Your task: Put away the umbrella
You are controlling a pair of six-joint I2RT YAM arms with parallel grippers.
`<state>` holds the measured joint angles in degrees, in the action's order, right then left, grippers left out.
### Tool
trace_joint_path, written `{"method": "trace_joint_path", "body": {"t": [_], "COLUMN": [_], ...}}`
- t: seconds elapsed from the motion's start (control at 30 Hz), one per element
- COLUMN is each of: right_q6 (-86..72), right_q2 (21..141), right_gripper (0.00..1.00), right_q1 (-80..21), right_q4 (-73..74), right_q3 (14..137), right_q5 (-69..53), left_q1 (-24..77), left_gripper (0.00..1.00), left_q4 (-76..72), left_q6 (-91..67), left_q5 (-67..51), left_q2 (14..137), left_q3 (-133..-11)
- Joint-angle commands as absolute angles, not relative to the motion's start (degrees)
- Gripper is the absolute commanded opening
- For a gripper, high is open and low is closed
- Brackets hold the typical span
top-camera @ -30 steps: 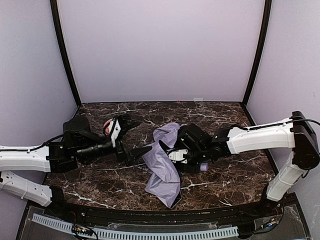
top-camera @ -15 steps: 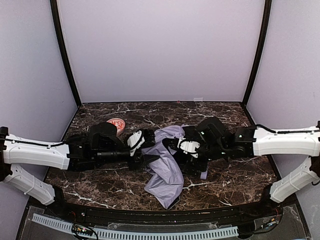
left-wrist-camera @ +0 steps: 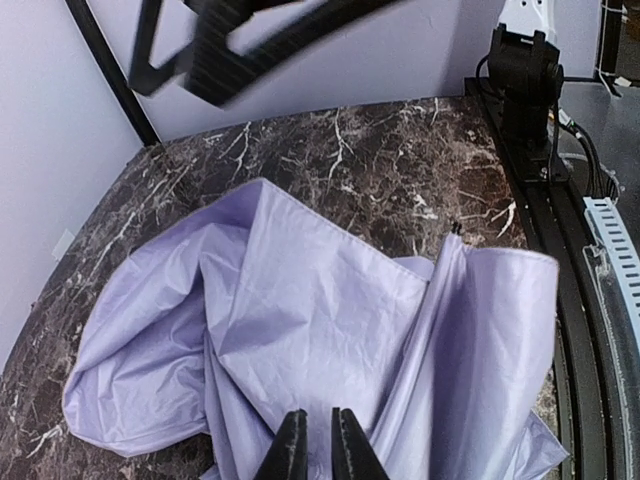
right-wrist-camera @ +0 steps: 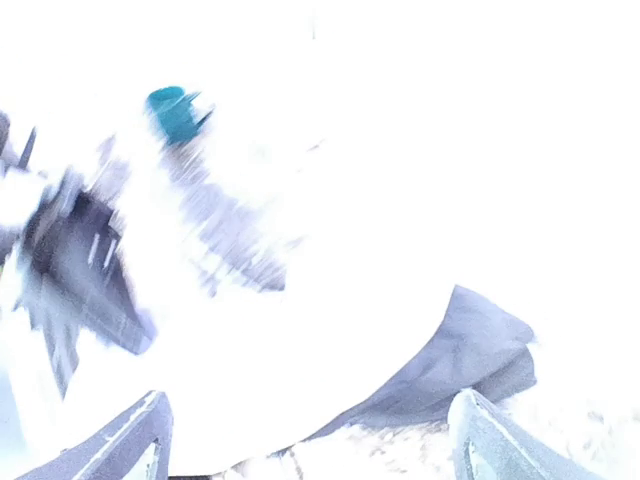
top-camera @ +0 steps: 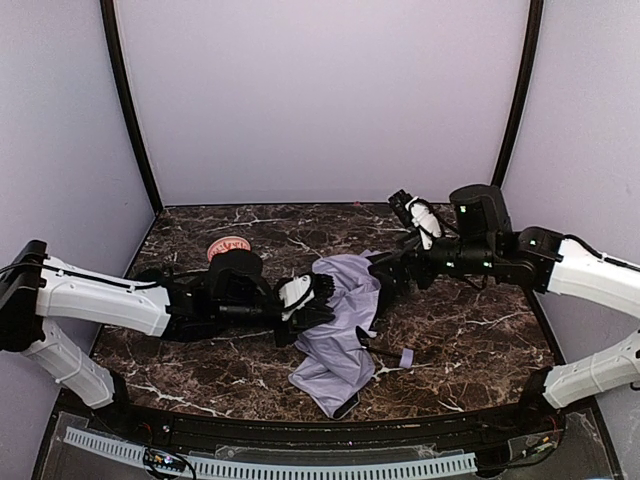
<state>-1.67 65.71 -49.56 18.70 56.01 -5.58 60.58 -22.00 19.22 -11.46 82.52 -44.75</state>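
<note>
Lavender-silver cloth of the umbrella [top-camera: 335, 320] heaped at the middle of the dark marble table [top-camera: 460, 330], black underside showing at 6 o'clock, small handle [top-camera: 406, 356] on the end of its black shaft at 4 o'clock of the heap. At the heap's 9 o'clock edge, left gripper [top-camera: 318, 297]: jaws down to a sliver, tips against the cloth (cannot tell whether a fold is caught between them). At 1 o'clock, apart from the cloth, right gripper [top-camera: 402, 205]: 2 fingers spread wide, nothing held; own wrist view washed out. Red-patterned bowl [top-camera: 226, 247] at 10 o'clock, just beyond the left arm.
</note>
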Motion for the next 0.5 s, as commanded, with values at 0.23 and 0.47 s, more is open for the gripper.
{"method": "trace_joint_path", "body": {"t": [0.23,0.47], "right_q6": [-16.27,-15.66], "right_q2": [92.34,106.35], "right_gripper": [0.78,0.53], "right_q1": [-45.07,-45.17], "right_q4": [10.56,11.95], "right_q3": [61.51,68.61], "right_q5": [1.29,-6.19], "left_q1": [60.47,60.48], "left_gripper": [0.14,0.18], "left_q4": [-18.70,-15.79], "left_q6": [21.19,19.98], "left_q5": [-8.01,-7.57], "left_q2": [96.12,97.31], "left_q3": [-50.91,-52.77]}}
